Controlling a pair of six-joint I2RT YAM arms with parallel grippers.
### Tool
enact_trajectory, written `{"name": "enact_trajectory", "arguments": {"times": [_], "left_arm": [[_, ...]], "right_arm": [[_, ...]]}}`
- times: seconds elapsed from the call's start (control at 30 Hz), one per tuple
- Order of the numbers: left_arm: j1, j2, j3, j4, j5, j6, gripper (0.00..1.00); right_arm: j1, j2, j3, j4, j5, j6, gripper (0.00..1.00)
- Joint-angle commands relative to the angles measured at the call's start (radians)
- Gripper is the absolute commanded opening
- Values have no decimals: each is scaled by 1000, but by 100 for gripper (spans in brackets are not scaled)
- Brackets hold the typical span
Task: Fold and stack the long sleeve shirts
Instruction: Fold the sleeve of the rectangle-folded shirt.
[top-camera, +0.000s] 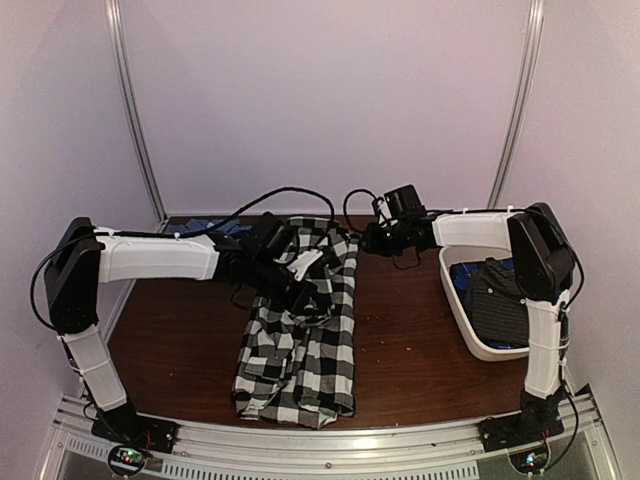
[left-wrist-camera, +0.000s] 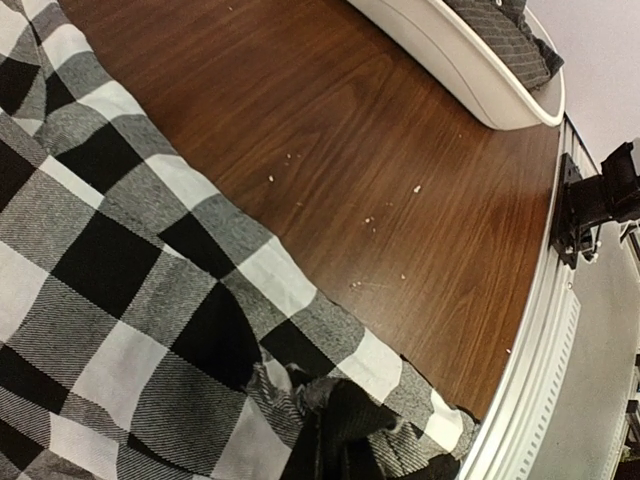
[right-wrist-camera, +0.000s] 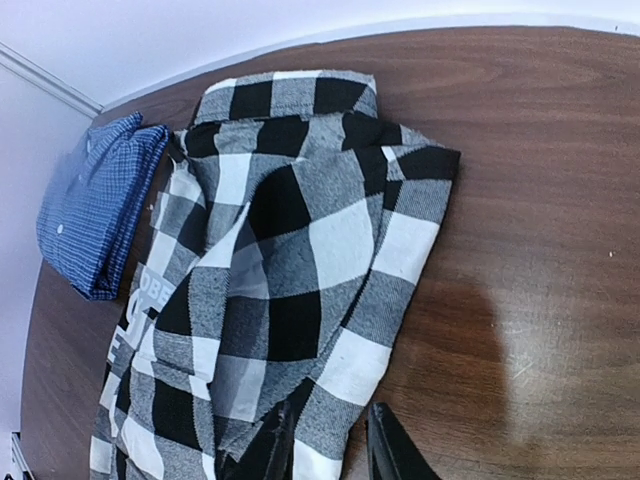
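Dark wood-grain table (top-camera: 420, 350): your whole work surface, arms bolted at its near edge

Large black-and-white checked cloth shirt (top-camera: 300, 360): spread lengthwise down the middle of the table, rumpled, with the near hem close to the front edge. The far end is doubled over on itself, and one fold there shows printed white lettering

White oval plastic basket (left-wrist-camera: 450, 60): on the table's right side, well apart from the checked shirt

Dark charcoal dotted shirt (top-camera: 500, 305): bundled inside the basket, with some blue cloth beside it at the far end

Dark blue finely patterned shirt (right-wrist-camera: 95, 210): folded at the far left of the table, just beside the checked shirt

Your left gripper (top-camera: 300, 285): over the checked shirt's upper middle, jaws together, cloth gathered at its tip

Your right gripper (right-wrist-camera: 335, 455): at the checked shirt's far right edge, fingers (right-wrist-camera: 395, 455) apart, one over cloth and one over bare wood, not pinching
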Motion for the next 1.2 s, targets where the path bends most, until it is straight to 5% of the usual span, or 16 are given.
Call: {"name": "enact_trajectory", "arguments": {"times": [0.0, 0.8, 1.07, 1.17], "left_arm": [[-19, 28, 2, 50, 6, 12, 0], [-83, 54, -77, 64, 130, 37, 4], [-85, 24, -81, 39, 160, 47, 54], [-78, -22, -85, 45, 174, 33, 61]], "right_arm": [[2, -65, -69, 35, -11, 12, 28], [35, -164, -213, 69, -8, 11, 28], [53, -114, -140, 59, -58, -12, 29], [69, -80, -94, 62, -100, -19, 30]]}}
